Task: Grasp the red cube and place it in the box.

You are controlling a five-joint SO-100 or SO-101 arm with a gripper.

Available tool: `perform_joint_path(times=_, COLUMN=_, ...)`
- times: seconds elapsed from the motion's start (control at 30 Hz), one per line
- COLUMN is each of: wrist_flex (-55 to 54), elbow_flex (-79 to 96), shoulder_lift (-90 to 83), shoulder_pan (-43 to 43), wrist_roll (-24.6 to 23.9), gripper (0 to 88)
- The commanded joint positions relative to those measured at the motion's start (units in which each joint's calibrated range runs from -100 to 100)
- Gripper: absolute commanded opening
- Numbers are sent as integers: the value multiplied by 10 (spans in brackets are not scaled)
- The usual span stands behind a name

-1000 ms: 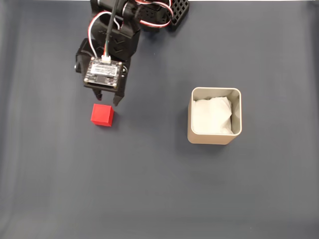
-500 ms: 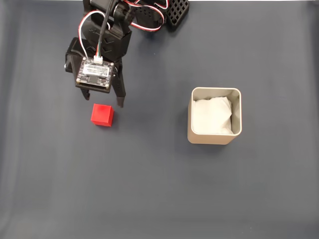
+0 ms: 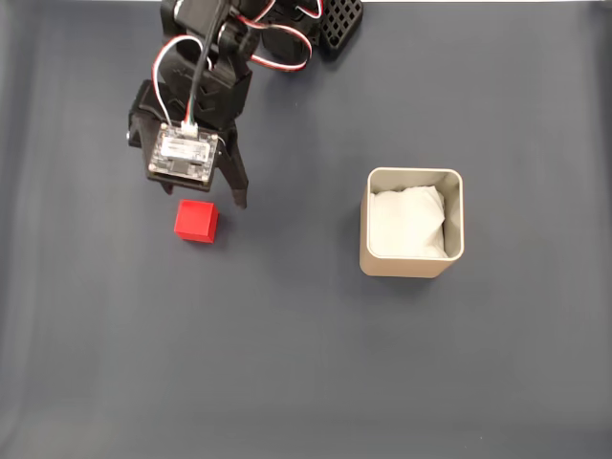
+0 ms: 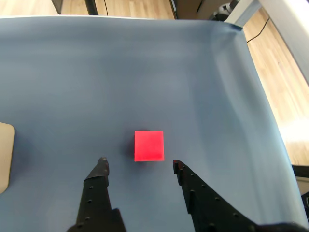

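In the fixed view the red cube (image 3: 196, 221) lies on the dark cloth at the left, all its faces free. My gripper (image 3: 199, 197) hovers just above and behind it, open, one black finger (image 3: 235, 186) reaching past the cube's right side. In the wrist view the red cube (image 4: 149, 145) sits just ahead of the gap of the gripper (image 4: 140, 164), the two fingertips (image 4: 102, 164) spread wider than the cube and apart from it. The beige box (image 3: 407, 266) with white padding stands to the right; a corner of the box (image 4: 5, 154) shows at the wrist view's left edge.
The arm's black perforated base (image 3: 340, 21) sits at the top edge. Dark blue-grey cloth (image 3: 306, 363) covers the table. In the wrist view the cloth ends at the far and right sides, with wooden floor (image 4: 275, 92) beyond.
The gripper head shifted a little left, then came down toward the cube, and its fingers spread wider. Cube and box have not moved.
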Motion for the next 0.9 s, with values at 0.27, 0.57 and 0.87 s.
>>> perform_joint_path(times=0.27, wrist_flex=-38, elbow_flex=-3, shoulder_lift=28, shoulder_pan=-12, wrist_roll=-18, gripper=330)
perform_joint_path(times=0.57, wrist_flex=-78, elbow_flex=-7, shoulder_lift=52, shoulder_pan=-15, wrist_roll=-24, gripper=337)
perform_joint_path(times=0.87, wrist_flex=-92, elbow_flex=-29, shoulder_lift=81, shoulder_pan=-7, wrist_roll=-23, gripper=339)
